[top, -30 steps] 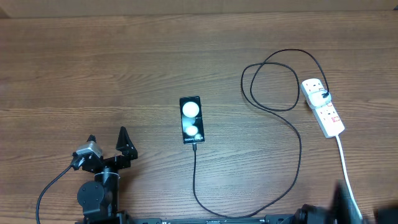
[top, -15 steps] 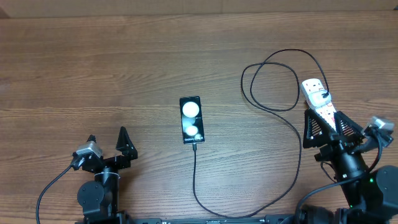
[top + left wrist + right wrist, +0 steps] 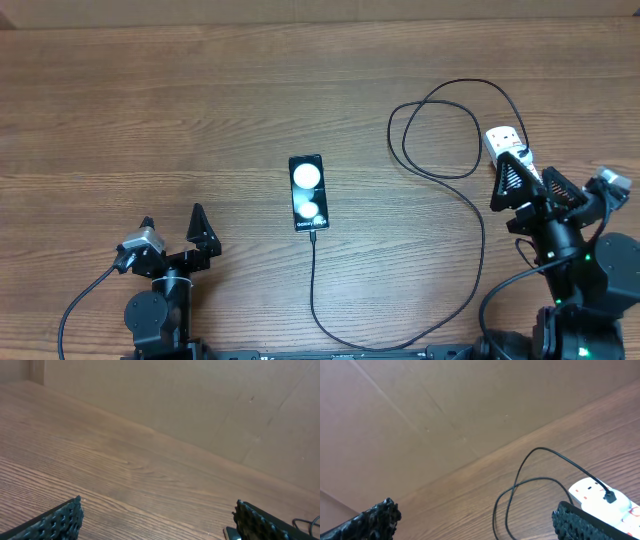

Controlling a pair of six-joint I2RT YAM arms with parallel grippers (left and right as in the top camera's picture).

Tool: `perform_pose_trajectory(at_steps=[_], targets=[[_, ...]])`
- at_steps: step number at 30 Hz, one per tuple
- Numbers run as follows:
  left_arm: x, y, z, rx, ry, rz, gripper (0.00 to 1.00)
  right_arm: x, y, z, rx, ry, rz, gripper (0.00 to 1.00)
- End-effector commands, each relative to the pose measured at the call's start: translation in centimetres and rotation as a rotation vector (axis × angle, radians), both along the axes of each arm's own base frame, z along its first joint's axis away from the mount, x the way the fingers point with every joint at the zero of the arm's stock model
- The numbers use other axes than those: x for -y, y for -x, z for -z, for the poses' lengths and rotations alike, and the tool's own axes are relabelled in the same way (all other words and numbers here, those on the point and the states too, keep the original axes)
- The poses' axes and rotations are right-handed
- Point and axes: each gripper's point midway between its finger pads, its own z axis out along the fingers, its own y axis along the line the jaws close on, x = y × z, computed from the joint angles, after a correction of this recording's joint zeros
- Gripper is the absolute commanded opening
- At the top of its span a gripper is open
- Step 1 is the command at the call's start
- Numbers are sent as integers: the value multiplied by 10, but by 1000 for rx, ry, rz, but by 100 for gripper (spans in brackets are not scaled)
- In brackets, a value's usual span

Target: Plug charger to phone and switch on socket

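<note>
The black phone (image 3: 307,192) lies flat at the middle of the table, its corner (image 3: 229,533) showing beside my left finger. The charger cable (image 3: 481,240) loops from the socket, runs along the near edge and ends at the phone's near end (image 3: 313,233); I cannot tell if it is inserted. The white socket (image 3: 503,141) lies at the right, a black plug in it (image 3: 610,496). My right gripper (image 3: 531,169) hovers open over the socket's near part, hiding it. My left gripper (image 3: 172,217) stands open and empty, left of the phone.
A brown cardboard wall (image 3: 200,400) bounds the far edge of the wooden table (image 3: 150,110). The cable's loop (image 3: 520,490) lies on the table left of the socket. Both arm bases sit at the near edge.
The right arm has come up from the near edge into view and moved its open gripper forward over the socket. The left arm, phone and cable have not moved.
</note>
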Motion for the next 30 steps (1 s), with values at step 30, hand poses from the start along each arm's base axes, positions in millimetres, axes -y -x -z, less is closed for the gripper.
perform_pose_trajectory(at_steps=[30], targets=[[-1,0,1,2,6,-5,100,15,26,49,386,150,177,100]])
